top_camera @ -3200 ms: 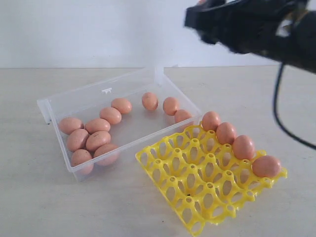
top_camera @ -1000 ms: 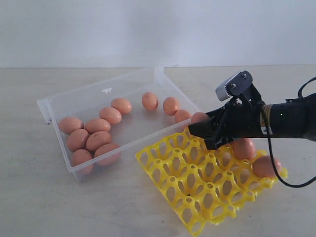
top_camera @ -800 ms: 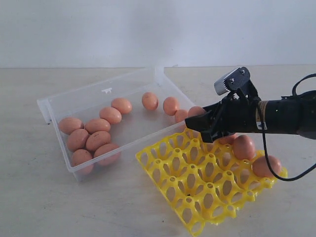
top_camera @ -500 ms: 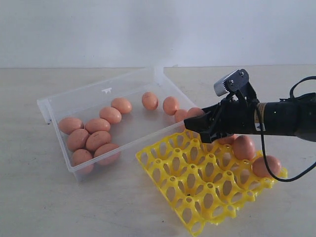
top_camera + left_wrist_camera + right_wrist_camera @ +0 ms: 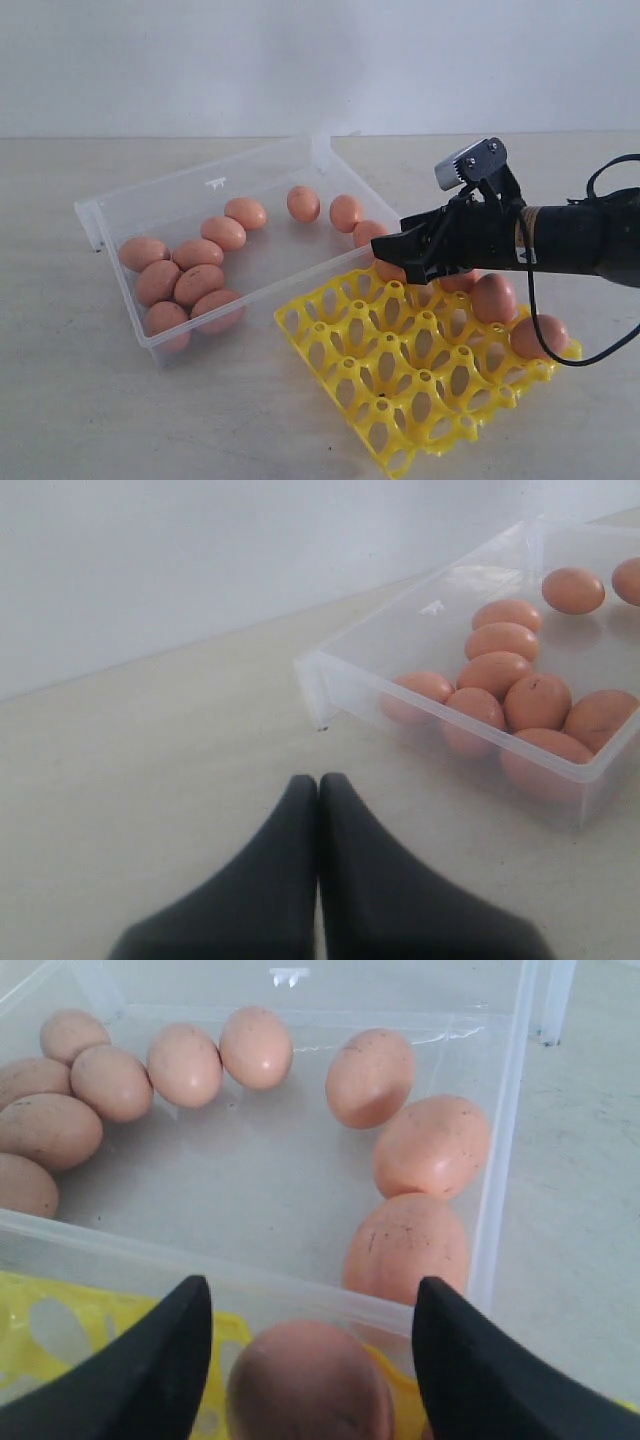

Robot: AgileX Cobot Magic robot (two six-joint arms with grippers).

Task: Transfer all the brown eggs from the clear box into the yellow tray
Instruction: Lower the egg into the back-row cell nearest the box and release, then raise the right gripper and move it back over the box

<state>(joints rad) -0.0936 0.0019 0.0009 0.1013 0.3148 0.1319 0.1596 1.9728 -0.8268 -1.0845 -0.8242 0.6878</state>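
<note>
My right gripper (image 5: 400, 256) (image 5: 312, 1295) hangs over the yellow tray's (image 5: 400, 400) corner nearest the clear box (image 5: 118, 212). Its jaws stand open around a brown egg (image 5: 310, 1385) (image 5: 390, 271) that rests in the tray, with a gap on each side. Four more eggs (image 5: 493, 298) line the tray's far row. Several brown eggs (image 5: 190, 285) (image 5: 430, 1145) lie in the clear box. In the left wrist view my left gripper (image 5: 318, 780) is shut and empty above the table, short of the box's end wall (image 5: 322, 685). It does not show in the exterior view.
The box's long wall (image 5: 300, 1280) runs right beside the tray's edge (image 5: 60, 1330), just ahead of the right fingertips. A black cable (image 5: 560, 350) trails from the right arm over the tray's right end. Bare table (image 5: 150, 420) lies in front of box and tray.
The right gripper held an egg at its tip a second ago. Its jaws have since spread, and the egg now sits lower, in the tray, free between them.
</note>
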